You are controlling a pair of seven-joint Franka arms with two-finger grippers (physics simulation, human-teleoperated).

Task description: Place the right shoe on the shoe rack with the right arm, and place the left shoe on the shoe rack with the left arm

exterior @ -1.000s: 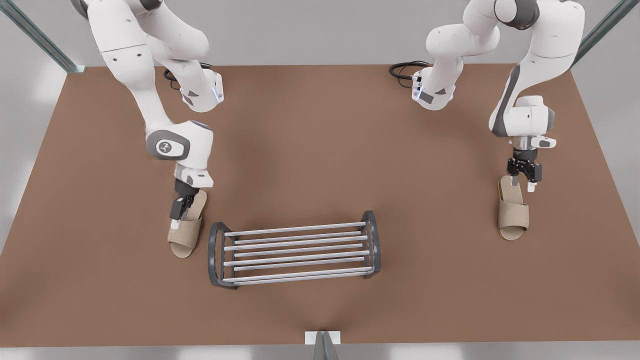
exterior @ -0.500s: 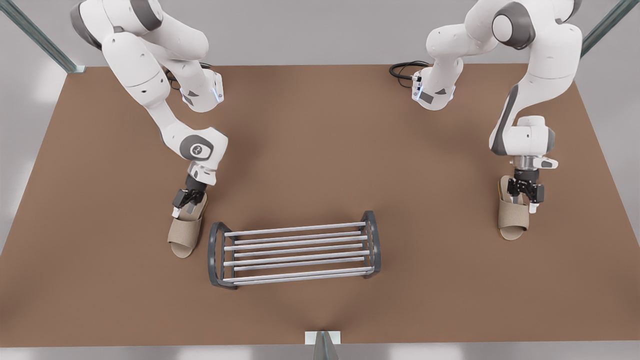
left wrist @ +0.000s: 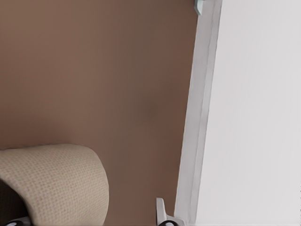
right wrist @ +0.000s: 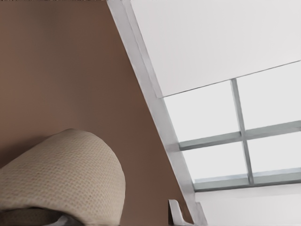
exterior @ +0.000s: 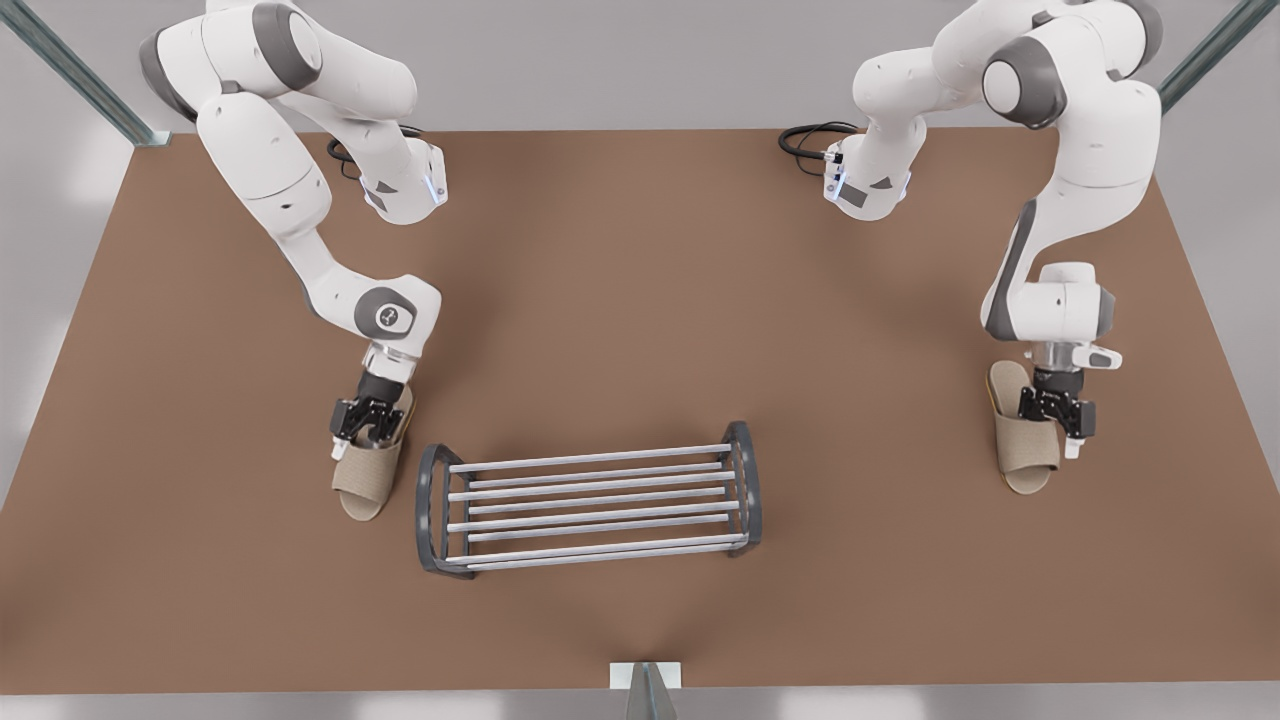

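Note:
Two beige open-toe slippers lie on the brown table either side of the shoe rack (exterior: 590, 500), a low frame of silver bars between dark end frames. My right gripper (exterior: 365, 430) is at the front view's left, down over one slipper (exterior: 360, 485), open, fingers on either side of its strap's side edge. The right wrist view shows that slipper (right wrist: 61, 179) beside a fingertip (right wrist: 178, 214). My left gripper (exterior: 1055, 425) is at the front view's right, open and low over the other slipper (exterior: 1025, 465). The left wrist view has this slipper (left wrist: 51, 183) by a fingertip (left wrist: 162, 217).
Both arm bases (exterior: 405, 185) (exterior: 865, 180) stand at the table's far side, with a black cable coil (exterior: 815, 135) behind one. A white bracket with a post (exterior: 645, 680) sits on the near edge. The table edge (left wrist: 195, 117) (right wrist: 155, 99) runs near each slipper.
Both grippers have come down onto their slippers. The right gripper's wrist has turned so that its fingers span the slipper's width. The slippers have barely shifted.

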